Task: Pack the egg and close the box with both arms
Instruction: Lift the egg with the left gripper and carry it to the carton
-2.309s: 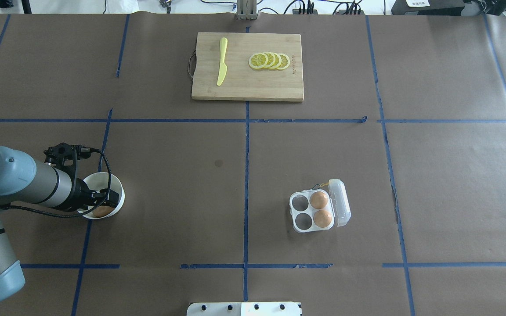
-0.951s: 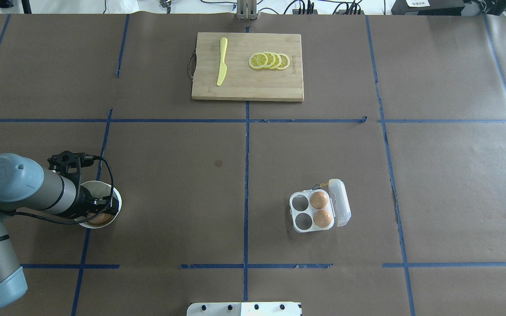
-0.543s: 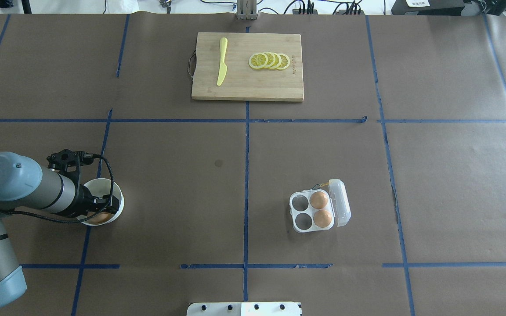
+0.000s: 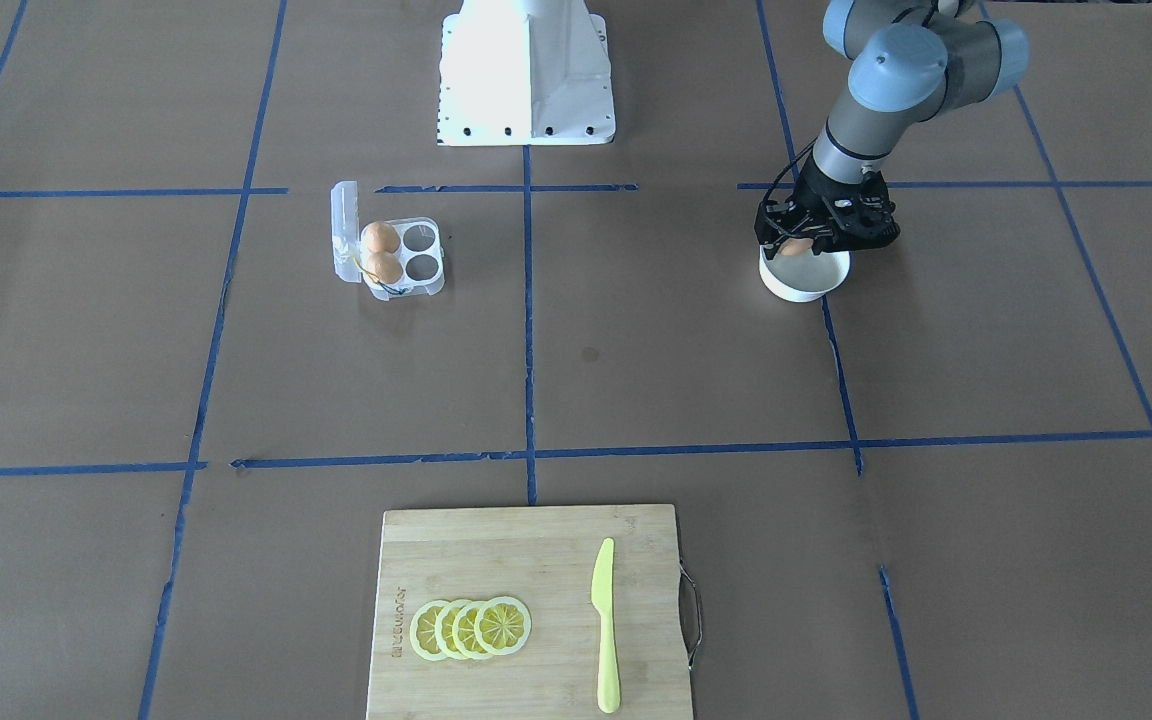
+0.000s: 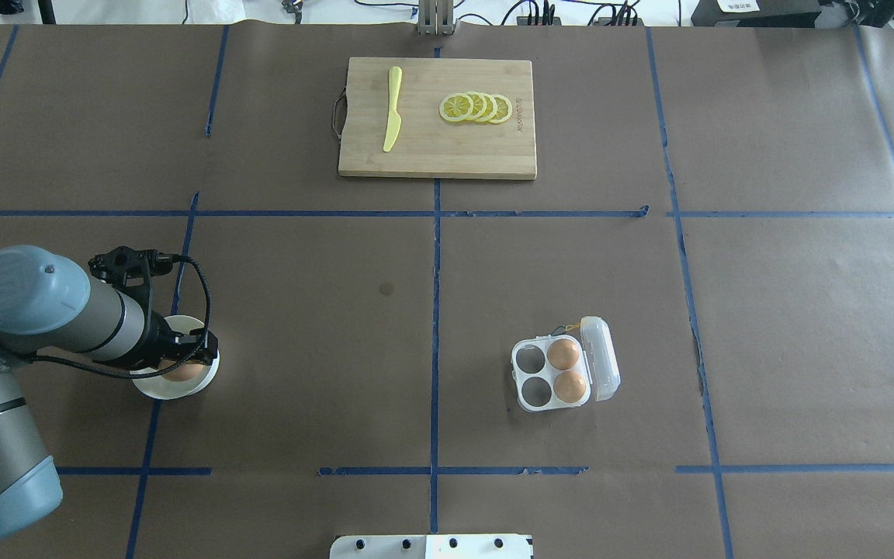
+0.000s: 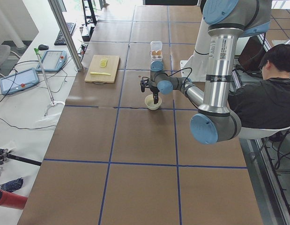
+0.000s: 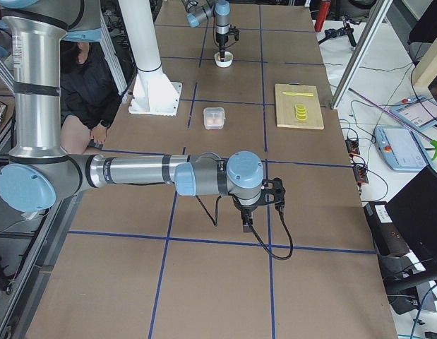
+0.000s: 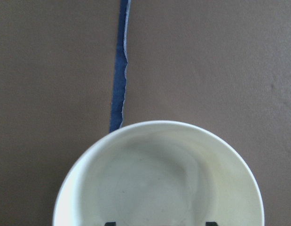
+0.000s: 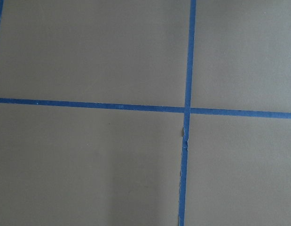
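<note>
My left gripper [image 5: 185, 366] is shut on a tan-brown egg [image 5: 181, 372] and holds it just above a round white bowl [image 5: 154, 386] at the near left. The egg also shows in the front-facing view [image 4: 790, 247]. In the left wrist view the bowl [image 8: 159, 179] lies empty below. The clear egg box [image 5: 528, 374] stands right of centre with its lid [image 5: 601, 359] open. Two eggs [image 5: 563, 354] fill its right cups and the two left cups are empty. My right gripper [image 7: 246, 224] shows only in the exterior right view, so I cannot tell whether it is open or shut.
A wooden cutting board [image 5: 437, 147] at the far centre carries lemon slices [image 5: 476, 107] and a yellow knife [image 5: 393, 109]. Blue tape lines cross the brown table cover. The white base block [image 5: 431, 546] sits at the near edge.
My left gripper has closed on the egg in the bowl and lifted it a little. The box and its eggs have not moved.
</note>
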Robot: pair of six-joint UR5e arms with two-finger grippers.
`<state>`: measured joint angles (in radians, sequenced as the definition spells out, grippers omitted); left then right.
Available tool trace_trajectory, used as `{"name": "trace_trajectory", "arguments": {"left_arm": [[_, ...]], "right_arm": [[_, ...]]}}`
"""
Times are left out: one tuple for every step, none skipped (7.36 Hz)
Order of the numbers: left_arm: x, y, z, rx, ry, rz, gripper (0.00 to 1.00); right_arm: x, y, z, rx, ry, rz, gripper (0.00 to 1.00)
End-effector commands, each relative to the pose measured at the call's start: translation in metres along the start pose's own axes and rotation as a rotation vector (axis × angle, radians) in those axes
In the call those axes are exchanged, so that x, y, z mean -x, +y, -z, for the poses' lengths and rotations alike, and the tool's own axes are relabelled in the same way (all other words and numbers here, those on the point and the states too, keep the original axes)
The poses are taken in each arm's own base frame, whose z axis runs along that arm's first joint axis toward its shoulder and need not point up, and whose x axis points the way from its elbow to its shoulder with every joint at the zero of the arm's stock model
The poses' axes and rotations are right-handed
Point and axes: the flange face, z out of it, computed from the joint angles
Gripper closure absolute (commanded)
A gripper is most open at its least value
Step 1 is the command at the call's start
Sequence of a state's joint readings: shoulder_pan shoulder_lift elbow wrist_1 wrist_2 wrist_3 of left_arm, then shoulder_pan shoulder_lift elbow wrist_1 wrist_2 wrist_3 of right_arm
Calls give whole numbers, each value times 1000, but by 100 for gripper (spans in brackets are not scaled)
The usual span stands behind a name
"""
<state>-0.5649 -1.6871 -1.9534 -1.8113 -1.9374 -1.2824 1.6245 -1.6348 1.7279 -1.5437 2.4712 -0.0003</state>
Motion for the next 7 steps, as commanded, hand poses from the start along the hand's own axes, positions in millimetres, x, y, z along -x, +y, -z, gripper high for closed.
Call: {"name": "trace_trajectory", "arguments": {"left_arm": [[-48,-49,57,-62,-9,66,97],[-74,-59,80,-71,-17,84,98],[-99,-60,98,-84,17,74,98],[-124,-60,114,-93,64,99,98],[-149,-57,130,-97,133,128,98],[-168,-46,138,-102,271,148,98],[-187,-30,126,-71,396,181,98]], "right_arm": [[3,0,2,-4,-5,7,0],[3,0,2,-4,-6,7,0],[3,0,2,-3,-8,4,0],[5,-1,3,-5,-11,6,0],[5,-1,3,-5,-11,6,0],[6,-1,4,-8,-11,10,0],[6,-1,4,-8,-11,10,0]]}}
